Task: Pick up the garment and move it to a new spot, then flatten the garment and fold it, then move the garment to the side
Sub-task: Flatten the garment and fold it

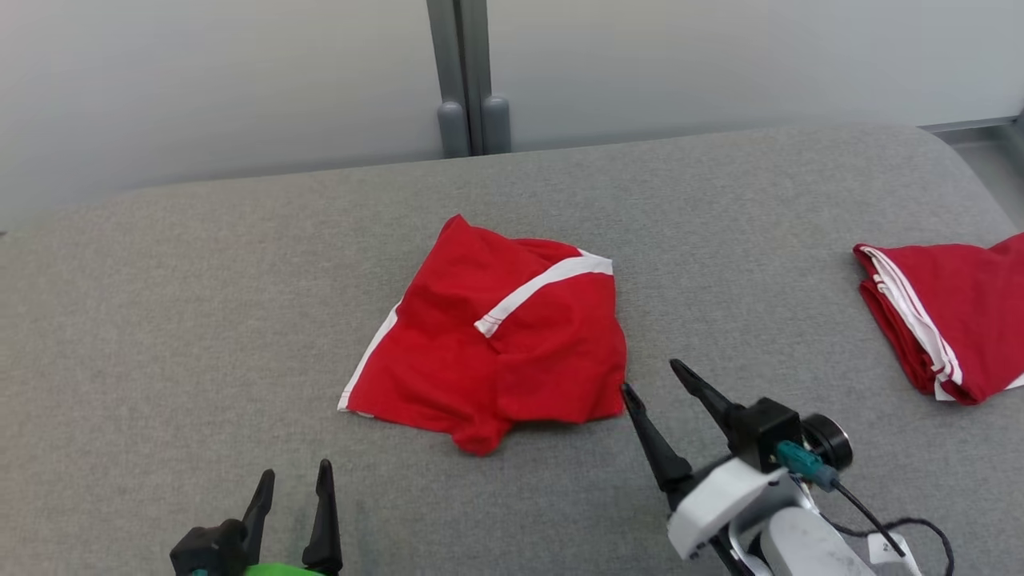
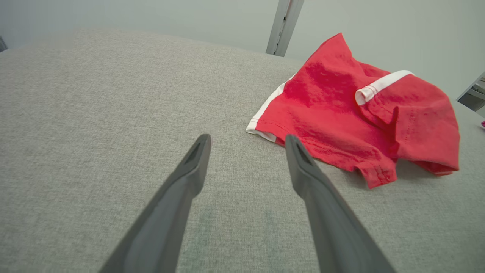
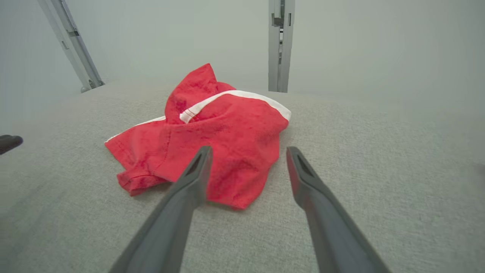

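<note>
Grey bench (image 1: 160,320) bears crumpled red shorts (image 1: 496,344), with the right gripper (image 1: 649,376) at their 5 o'clock and the left gripper (image 1: 296,468) at 7, both spread and empty, seemingly poised to lift them.

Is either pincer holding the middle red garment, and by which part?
Nothing is held. The left pincer and right pincer are both open and empty; the red garment lies loose on the grey surface.

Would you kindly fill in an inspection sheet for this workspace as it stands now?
Surface: grey fabric surface, flat.
Job's things: red garment with white trim, crumpled, mid-surface, not held.
Clutter: second red garment, folded, at the right edge.
Grippers: left gripper open, short of the garment; right gripper open, tips beside its near corner.
Cables: black cable at the right wrist.
Surroundings: pale wall, grey post behind.
</note>
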{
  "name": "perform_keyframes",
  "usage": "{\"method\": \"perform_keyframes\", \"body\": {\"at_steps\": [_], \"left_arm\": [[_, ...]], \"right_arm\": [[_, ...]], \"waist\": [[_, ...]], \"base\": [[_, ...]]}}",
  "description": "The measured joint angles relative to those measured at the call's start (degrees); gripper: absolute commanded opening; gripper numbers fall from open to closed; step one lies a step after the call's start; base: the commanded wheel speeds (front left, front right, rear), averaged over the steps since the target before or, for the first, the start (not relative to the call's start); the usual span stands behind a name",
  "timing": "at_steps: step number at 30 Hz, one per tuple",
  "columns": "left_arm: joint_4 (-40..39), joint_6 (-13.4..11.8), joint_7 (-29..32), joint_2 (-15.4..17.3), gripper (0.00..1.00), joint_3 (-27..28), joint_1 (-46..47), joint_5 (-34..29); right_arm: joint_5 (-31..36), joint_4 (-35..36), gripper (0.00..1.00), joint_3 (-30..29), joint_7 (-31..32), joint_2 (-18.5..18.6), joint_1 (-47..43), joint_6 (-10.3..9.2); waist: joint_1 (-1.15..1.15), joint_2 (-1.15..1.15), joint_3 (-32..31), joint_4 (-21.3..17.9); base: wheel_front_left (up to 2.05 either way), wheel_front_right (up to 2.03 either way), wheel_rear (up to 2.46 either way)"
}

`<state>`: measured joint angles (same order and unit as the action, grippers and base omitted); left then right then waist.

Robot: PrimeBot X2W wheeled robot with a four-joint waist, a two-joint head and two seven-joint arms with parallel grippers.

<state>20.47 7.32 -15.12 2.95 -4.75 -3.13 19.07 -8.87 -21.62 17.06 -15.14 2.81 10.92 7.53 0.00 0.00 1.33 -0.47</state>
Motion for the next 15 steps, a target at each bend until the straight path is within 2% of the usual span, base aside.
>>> {"method": "perform_keyframes", "body": {"at_steps": [7,15], "left_arm": [[1.2,0.0,0.0,0.0,1.00,-3.8,3.4,2.1],[1.9,0.1,0.0,0.4,1.00,-8.2,7.1,4.3]], "right_arm": [[-2.5,-3.5,1.00,9.6,0.0,0.0,11.2,0.00],[-6.8,-16.5,1.00,22.3,0.2,-0.1,25.1,0.01]], "waist": [[0.00,0.00,2.4,4.5],[0.00,0.00,5.7,11.1]], "base": [[0.00,0.00,0.00],[0.00,0.00,0.00]]}}
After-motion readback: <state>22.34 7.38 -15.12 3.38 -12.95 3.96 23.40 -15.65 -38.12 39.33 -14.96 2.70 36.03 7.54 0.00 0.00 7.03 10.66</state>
